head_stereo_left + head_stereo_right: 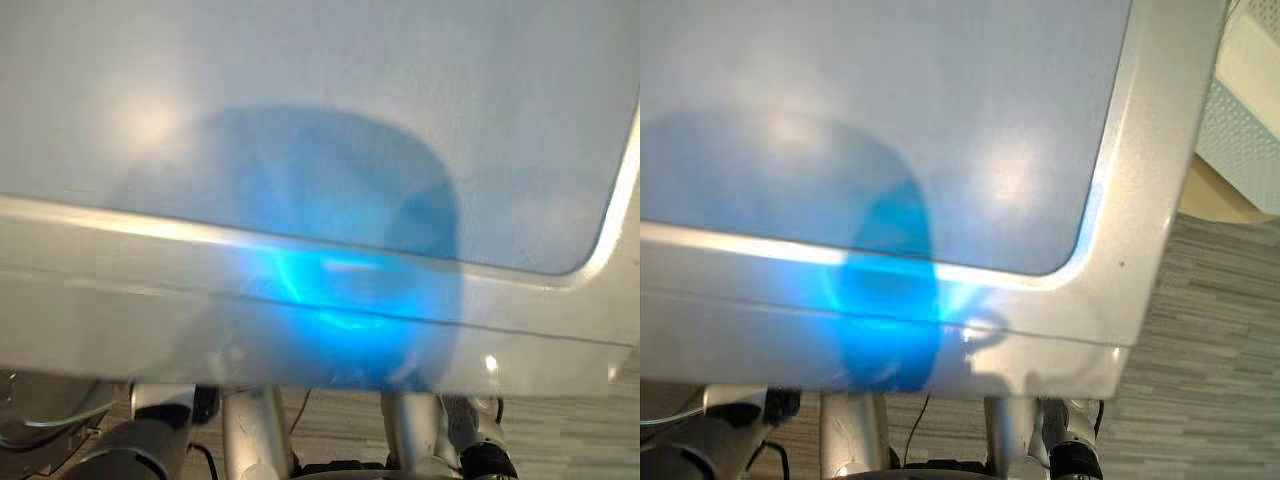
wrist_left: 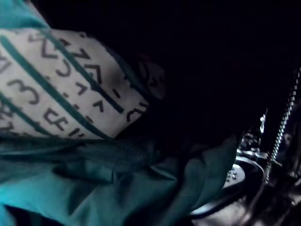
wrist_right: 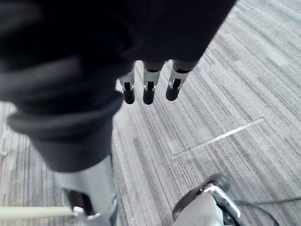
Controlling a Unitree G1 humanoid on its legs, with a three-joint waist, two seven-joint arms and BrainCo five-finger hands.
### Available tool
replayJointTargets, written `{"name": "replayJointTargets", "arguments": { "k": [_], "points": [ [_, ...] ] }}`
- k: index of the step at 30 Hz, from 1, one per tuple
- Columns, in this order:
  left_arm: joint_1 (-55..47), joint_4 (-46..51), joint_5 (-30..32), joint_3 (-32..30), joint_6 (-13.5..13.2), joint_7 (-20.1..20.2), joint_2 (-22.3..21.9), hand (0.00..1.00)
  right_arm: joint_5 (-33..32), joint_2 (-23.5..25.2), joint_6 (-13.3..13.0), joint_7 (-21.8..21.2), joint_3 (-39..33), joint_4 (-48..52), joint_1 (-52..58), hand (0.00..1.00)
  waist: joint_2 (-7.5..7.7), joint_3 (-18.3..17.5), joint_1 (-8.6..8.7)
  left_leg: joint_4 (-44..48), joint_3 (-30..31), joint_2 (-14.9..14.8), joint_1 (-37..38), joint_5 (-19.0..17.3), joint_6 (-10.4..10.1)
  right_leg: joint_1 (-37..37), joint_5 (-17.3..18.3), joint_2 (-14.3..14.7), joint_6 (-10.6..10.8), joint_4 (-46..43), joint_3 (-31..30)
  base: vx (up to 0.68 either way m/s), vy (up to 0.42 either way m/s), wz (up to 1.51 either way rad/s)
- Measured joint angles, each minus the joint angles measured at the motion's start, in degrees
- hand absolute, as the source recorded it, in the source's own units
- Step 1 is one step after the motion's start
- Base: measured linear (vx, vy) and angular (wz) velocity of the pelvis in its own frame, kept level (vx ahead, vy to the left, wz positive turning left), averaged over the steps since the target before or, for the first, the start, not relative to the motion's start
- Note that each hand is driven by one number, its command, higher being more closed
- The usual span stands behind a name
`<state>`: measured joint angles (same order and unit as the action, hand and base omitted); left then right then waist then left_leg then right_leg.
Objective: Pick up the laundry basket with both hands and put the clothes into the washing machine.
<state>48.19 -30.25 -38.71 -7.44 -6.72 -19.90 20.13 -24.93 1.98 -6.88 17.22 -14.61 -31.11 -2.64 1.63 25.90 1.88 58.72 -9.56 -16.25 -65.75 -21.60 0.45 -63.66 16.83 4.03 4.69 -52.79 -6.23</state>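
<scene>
Past the left wrist, teal clothes (image 2: pixel 103 188) lie bunched, apparently in the washer (image 1: pixel 330 330) drum.
Soft, light, slack: best taken by a gathered fold. Right hand (image 3: pixel 148 89) hangs over the floor (image 3: pixel 225 94), fingers straight, holding nothing; left hand (image 1: pixel 150 440): cannot tell.

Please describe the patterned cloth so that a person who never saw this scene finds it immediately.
In the left wrist view, find the heap of teal clothing against the dark background. The patterned cloth lies against it: the only whitish piece, crossed by teal stripes with dark symbols between.
</scene>
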Motion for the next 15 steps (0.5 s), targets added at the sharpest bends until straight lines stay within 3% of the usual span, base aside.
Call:
{"name": "replayJointTargets", "arguments": {
  "k": [3, 4, 6, 10, 14, 15],
  "points": [
    [8.5, -0.3, -3.3, 2.6, 0.2, 1.2, 4.4, 1.0, -1.2, 0.0, -0.7, -0.4, 0.1, 0.6, 0.2, 0.0, -0.02, 0.0, 0.39, 0.4, -0.3, -0.8, -1.5, 0.0, 0.0, -1.4, -0.5, 0.6, 0.0, 0.0, 0.0, 0.0, 0.005, -0.13],
    [9.9, 0.4, -4.1, 4.3, -2.0, 3.4, 6.1, 1.0, -1.8, 0.0, -1.0, -1.0, 0.9, 0.8, 0.6, 0.0, 0.59, 0.8, 0.44, 0.4, -0.4, -0.8, -1.7, 0.1, 0.0, -1.7, -0.5, 0.7, 0.0, -0.1, 0.1, 0.0, 0.0, 0.0],
    [14.2, -1.8, -6.2, 7.6, -0.8, 3.7, 6.2, 1.0, -2.6, 0.0, -1.5, -1.4, 1.2, -0.1, 0.9, 0.0, 0.55, 1.4, -0.6, 0.5, -0.1, -0.8, -2.0, 0.4, -0.4, -1.9, -0.5, 0.5, 0.0, -0.5, 0.7, 0.0, 0.007, 0.12],
    [19.1, -3.9, -6.6, 14.9, -0.3, 3.7, 9.0, 1.0, -4.1, -0.5, -1.7, -2.5, 1.0, -1.3, 1.1, 0.0, 1.04, 1.6, -1.03, 1.5, 0.0, -0.7, -3.6, 0.9, -0.1, -3.8, -0.5, 0.0, -0.2, -2.3, 1.2, -0.04, 0.004, 0.11],
    [22.6, -4.1, -0.8, 19.2, -0.6, -0.7, 13.8, 1.0, -4.3, -0.7, -1.7, -2.6, 0.3, -1.2, 2.7, 0.0, 1.03, 1.6, -1.11, 2.9, -0.1, -0.8, -6.4, 1.5, 0.1, -7.2, -0.8, -0.1, -0.6, -4.6, 1.0, -0.07, -0.008, 0.02],
    [22.6, -3.8, 5.3, 19.2, -0.6, -4.5, 15.4, 1.0, -4.2, -0.8, -1.8, -2.5, -0.5, -1.2, 2.8, 0.0, 1.04, 1.6, -0.98, 3.6, 0.0, -0.9, -7.1, 1.5, 0.1, -8.0, -0.8, 0.0, -0.6, -5.5, 1.1, -0.05, -0.007, -0.08]
  ]
}}
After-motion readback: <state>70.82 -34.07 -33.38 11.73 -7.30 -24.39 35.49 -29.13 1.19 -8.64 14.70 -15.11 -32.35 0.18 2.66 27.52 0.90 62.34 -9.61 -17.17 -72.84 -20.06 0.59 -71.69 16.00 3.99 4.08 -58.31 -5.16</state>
